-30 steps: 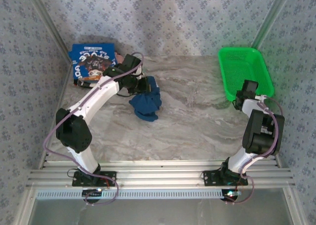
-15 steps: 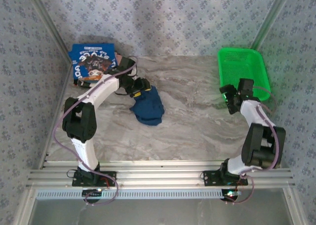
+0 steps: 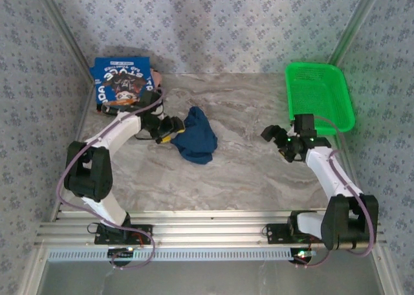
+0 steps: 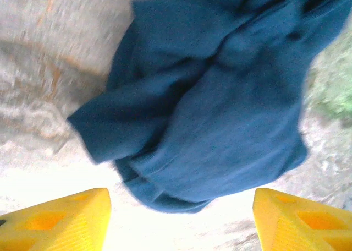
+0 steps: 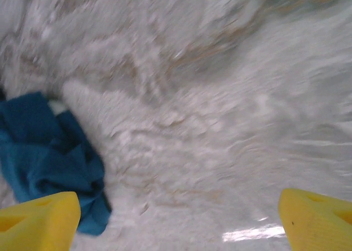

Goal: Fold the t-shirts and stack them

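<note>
In the top view, a brighter blue cloth t-shirt with white lettering (image 3: 121,81) is seen folded flat at the far left corner of the grey marbled tabletop (image 3: 246,172); that part may be judged done. A dark navy cloth t-shirt (image 3: 198,135) lies crumpled near the middle, neither folded nor stacked. The left gripper (image 3: 167,133) is placed just beside it; the right gripper (image 3: 279,140) is well apart from it, near the green plastic mesh basket (image 3: 320,94).

In the left wrist view, the yellow fingers (image 4: 55,218) are spread with nothing clamped, the navy heap just ahead.

In the right wrist view, the fingers (image 5: 38,221) are spread wide over bare tabletop, the heap at the left.
</note>
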Action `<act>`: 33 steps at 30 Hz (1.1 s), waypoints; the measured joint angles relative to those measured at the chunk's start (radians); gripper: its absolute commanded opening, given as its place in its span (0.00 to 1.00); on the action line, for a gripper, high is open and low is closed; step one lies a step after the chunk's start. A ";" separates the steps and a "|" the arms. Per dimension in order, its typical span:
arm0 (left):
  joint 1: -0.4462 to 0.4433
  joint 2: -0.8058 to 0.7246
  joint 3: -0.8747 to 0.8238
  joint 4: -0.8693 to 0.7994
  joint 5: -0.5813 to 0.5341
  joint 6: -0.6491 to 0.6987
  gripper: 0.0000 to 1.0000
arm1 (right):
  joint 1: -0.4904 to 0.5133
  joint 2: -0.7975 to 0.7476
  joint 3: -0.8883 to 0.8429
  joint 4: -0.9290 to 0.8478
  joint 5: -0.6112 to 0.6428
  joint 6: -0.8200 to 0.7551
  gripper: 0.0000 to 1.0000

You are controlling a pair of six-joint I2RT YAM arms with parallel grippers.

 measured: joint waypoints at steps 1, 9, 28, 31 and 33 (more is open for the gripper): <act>0.000 0.000 -0.031 0.009 0.002 0.000 0.62 | 0.034 0.032 0.017 0.005 -0.040 -0.028 0.88; -0.002 0.049 -0.120 0.116 0.011 -0.015 0.57 | 0.385 0.314 0.132 0.029 -0.182 -0.224 0.78; -0.024 0.180 -0.104 0.262 -0.040 -0.047 0.26 | 0.596 0.727 0.486 0.050 -0.123 -0.333 0.39; -0.024 0.187 -0.095 0.273 -0.046 -0.046 0.16 | 0.596 0.729 0.492 0.035 -0.098 -0.334 0.29; -0.024 0.189 -0.094 0.277 -0.047 -0.046 0.11 | 0.595 0.731 0.499 0.021 -0.082 -0.333 0.22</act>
